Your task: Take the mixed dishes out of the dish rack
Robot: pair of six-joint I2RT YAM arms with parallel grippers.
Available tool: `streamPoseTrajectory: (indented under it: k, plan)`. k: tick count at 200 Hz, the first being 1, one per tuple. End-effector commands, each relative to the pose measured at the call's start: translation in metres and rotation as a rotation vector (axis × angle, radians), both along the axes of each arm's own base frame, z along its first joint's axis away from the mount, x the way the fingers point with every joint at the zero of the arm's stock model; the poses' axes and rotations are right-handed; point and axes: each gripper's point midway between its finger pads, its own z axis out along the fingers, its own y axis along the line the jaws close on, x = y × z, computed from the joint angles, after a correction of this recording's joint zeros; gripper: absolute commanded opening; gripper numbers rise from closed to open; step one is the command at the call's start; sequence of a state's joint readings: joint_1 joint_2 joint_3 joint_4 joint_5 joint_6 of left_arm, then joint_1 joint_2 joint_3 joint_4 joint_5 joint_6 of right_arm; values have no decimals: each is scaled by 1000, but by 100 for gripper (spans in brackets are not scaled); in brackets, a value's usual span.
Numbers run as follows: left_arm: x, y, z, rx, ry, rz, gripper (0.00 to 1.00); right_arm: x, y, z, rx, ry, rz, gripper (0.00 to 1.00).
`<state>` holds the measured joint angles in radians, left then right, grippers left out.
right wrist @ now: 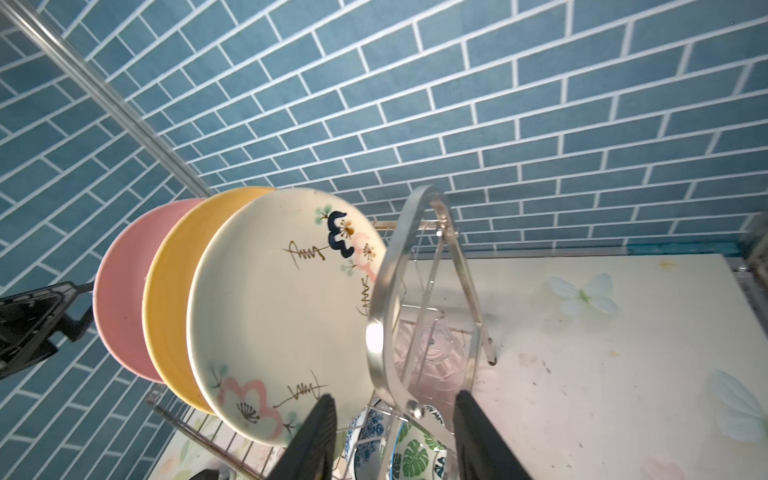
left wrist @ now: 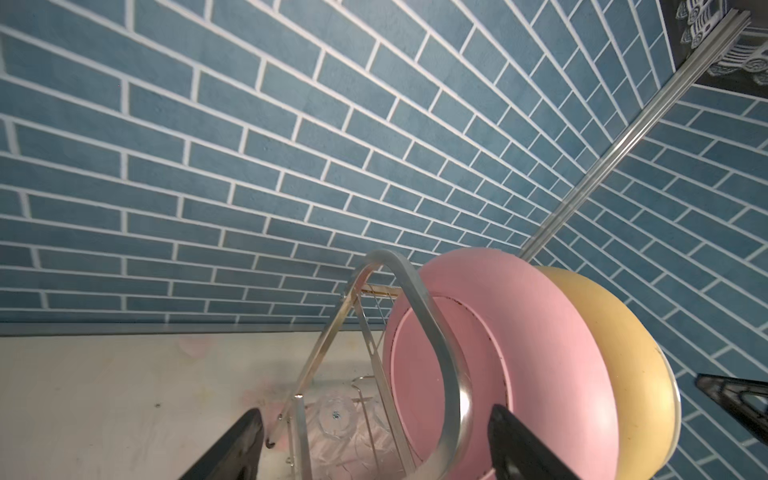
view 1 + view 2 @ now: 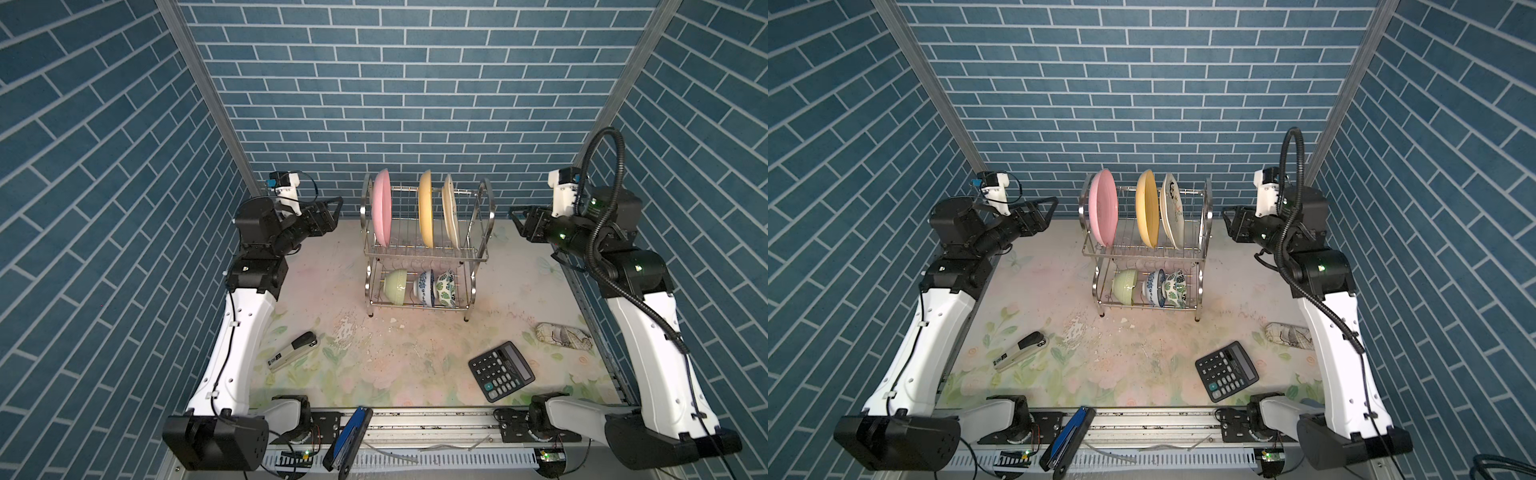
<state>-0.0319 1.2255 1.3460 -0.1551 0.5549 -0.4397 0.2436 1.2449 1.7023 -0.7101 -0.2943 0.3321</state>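
Standing on four legs at the rear middle of the pale floral-printed worktop [image 3: 316, 266], the two-tier shiny silver wire dish rack [image 3: 405, 245] carries every dish in sight.

Upper tier: a round pink plate [image 3: 381, 208], a round yellow plate [image 3: 426, 210] and a round cream plate with painted flowers [image 3: 451, 212]. All three stand on edge in separate slots, pink nearest the left arm and cream nearest the right.

Lower tier: a pale-green bowl [image 3: 395, 286], a blue-and-white patterned bowl [image 3: 426, 287] and a green-leaf patterned bowl [image 3: 446, 289] lie on their sides in a close row. Clear glassware [image 1: 436, 349] shows through the wires in both wrist views; its count cannot be told.

Left gripper [image 3: 330, 210]: it hangs beside the rack's left end, apart from it. Its black fingers [image 2: 232, 449] stand wide and hold nothing.

Right gripper [image 3: 517, 216]: it hangs off the rack's right end, clear of the frame. Its black fingers [image 1: 316, 440] are parted, less widely than the left pair, and hold nothing.

Loose items: a black calculator [image 3: 501, 371] lies at front right, a black-and-cream stapler [image 3: 293, 351] at front left and a patterned pouch [image 3: 563, 334] at the right edge. All lie apart from the rack.
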Motion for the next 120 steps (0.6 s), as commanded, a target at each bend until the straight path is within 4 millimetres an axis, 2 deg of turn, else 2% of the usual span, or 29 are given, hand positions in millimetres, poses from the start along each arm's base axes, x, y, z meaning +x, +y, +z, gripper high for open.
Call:
streamPoseTrajectory:
  k: [1, 29, 52, 92, 120]
  plan:
    - [-8, -23, 10, 12, -11, -132, 81, 1, 21, -6, -33, 52, 85, 47]
    - [-13, -48, 7, 80, 2, -206, 81, 15, 28, -14, -68, 81, 71, 48]
    - [-16, -60, -1, 134, 18, -226, 80, 22, 30, -17, -72, 92, 65, 48]
    - [-8, -59, -13, 169, 59, -193, 65, 31, 40, -22, -61, 108, 89, 48]
    - [-2, -56, -16, 187, 69, -159, 63, 37, 42, -25, -60, 114, 90, 45]
